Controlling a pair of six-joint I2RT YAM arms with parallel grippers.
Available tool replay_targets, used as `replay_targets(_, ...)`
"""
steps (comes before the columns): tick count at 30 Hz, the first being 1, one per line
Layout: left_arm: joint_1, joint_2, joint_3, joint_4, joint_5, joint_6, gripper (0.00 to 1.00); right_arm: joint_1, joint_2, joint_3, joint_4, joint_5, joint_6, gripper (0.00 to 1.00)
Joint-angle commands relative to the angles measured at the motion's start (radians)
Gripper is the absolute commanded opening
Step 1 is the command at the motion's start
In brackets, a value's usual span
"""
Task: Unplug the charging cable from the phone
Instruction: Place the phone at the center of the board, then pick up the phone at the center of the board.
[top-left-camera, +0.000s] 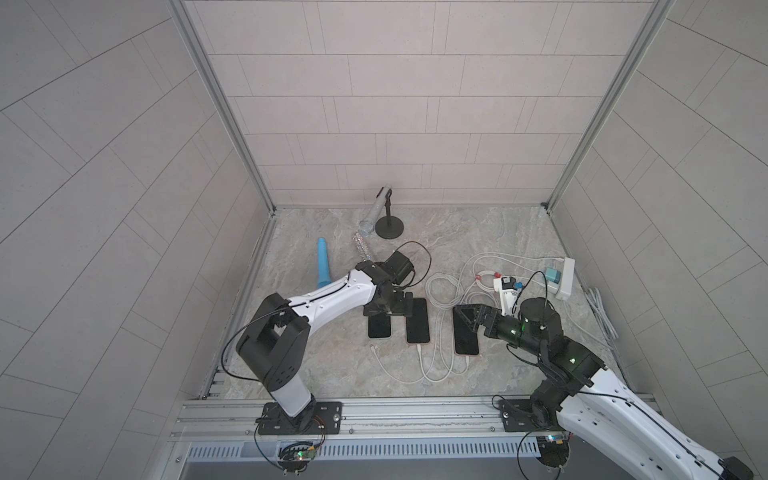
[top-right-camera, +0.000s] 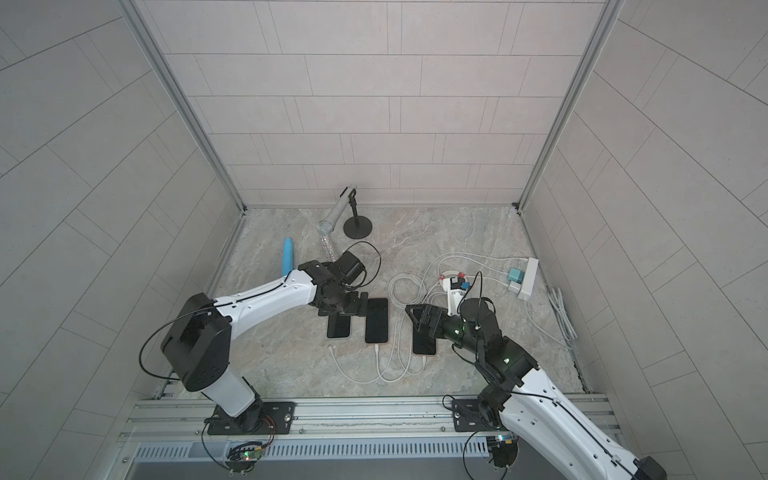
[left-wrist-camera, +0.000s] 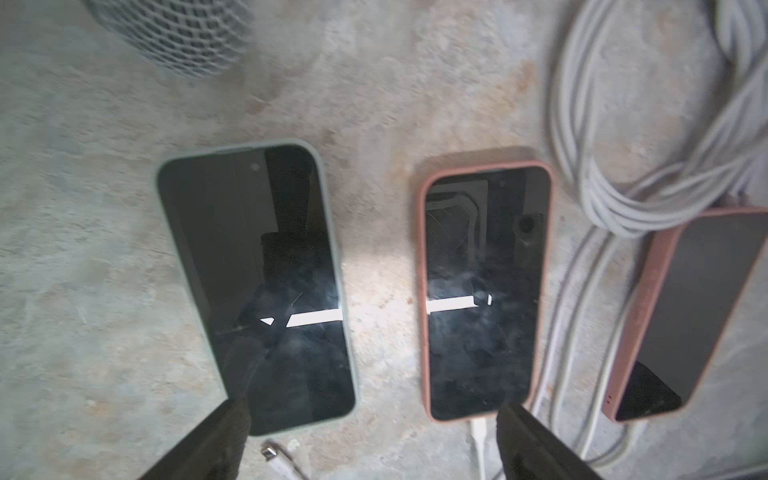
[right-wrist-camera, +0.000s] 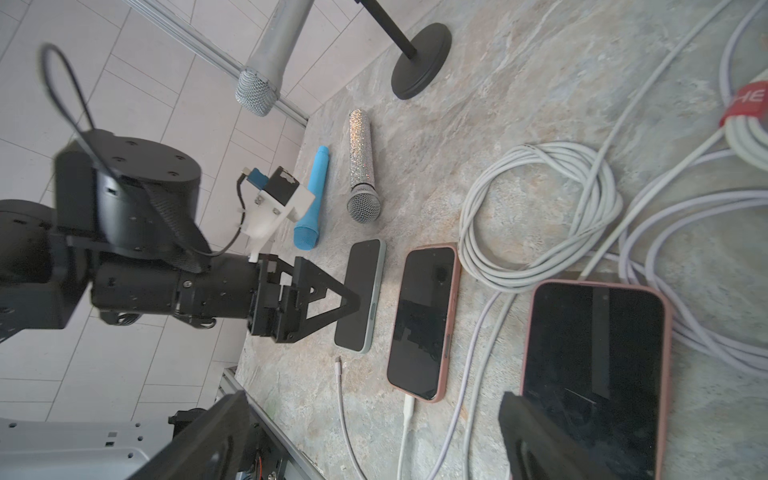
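Surface: marbled grey-tan tabletop (top-left-camera: 498, 232), grey tiled walls on three sides.
Green-cased phone (top-left-camera: 379, 326): leftmost of three, screen up, directly under the left gripper (top-left-camera: 388, 305); its cable plug (right-wrist-camera: 338, 360) lies loose on the table just near of it.
Left gripper: jaws spread, holding nothing.
Middle phone (top-left-camera: 417, 321): pink case, white cable (right-wrist-camera: 408, 409) plugged in.
Right phone (top-left-camera: 465, 336): pink case, beneath the right gripper (top-left-camera: 467, 318), whose jaws are spread.
Writing: red cable tie (right-wrist-camera: 746, 106) reads "HE", rest hidden.

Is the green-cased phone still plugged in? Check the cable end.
No: the green-cased phone lies bare, and the loose cable plug rests on the table just short of its end.
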Motion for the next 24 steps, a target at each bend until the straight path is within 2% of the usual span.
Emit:
replay_targets(1, -0.052, -0.009, 0.040, -0.030, 0.031, -0.033, 0.96, -0.005, 0.005, 0.018, -0.044, 0.045, -0.028, 0.97)
replay_targets(10, -0.154, 0.116, 0.123, -0.031, 0.026, -0.076, 1.00, -0.005, 0.000, -0.032, -0.054, 0.081, -0.016, 0.97)
replay_targets(24, -0.158, 0.304, 0.227, -0.049, -0.023, -0.082, 1.00, -0.006, -0.047, -0.092, -0.054, 0.084, 0.017, 0.97)
